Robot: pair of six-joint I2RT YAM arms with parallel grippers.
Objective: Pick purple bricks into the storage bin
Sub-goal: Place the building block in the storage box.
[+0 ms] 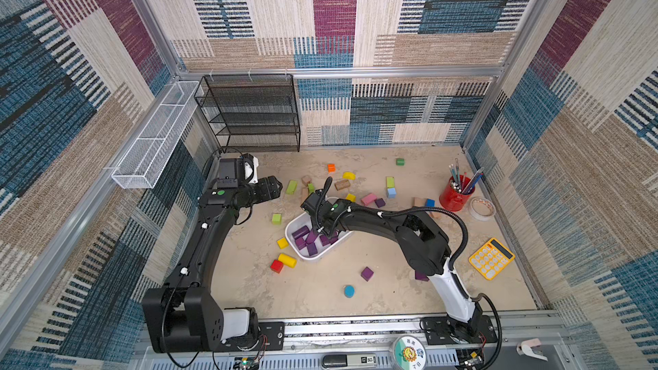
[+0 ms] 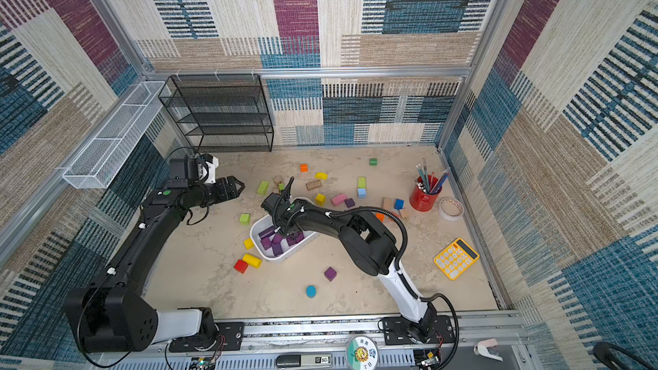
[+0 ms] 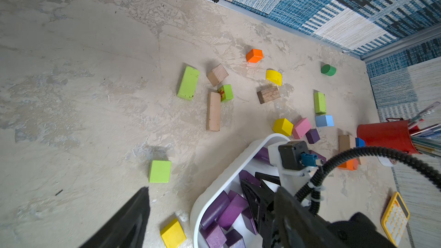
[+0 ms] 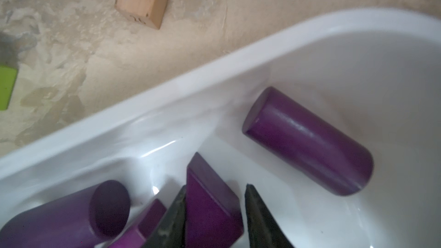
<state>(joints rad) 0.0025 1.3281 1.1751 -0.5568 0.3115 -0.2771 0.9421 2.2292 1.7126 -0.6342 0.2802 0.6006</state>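
The white storage bin sits mid-table with several purple bricks piled inside. My right gripper reaches down into it. A purple wedge stands between the fingers, touching one, with a gap to the other, so the jaws are open. A purple cylinder lies beside it. Loose purple cubes lie on the table. Another purple brick shows partly under the right arm. My left gripper hangs open and empty at the back left of the bin.
Other coloured blocks lie around the bin: a yellow cylinder, a red cube, a green cube, a pink bar, a blue disc. A black mesh rack stands at the back. A red pen cup, tape roll and yellow calculator are on the right.
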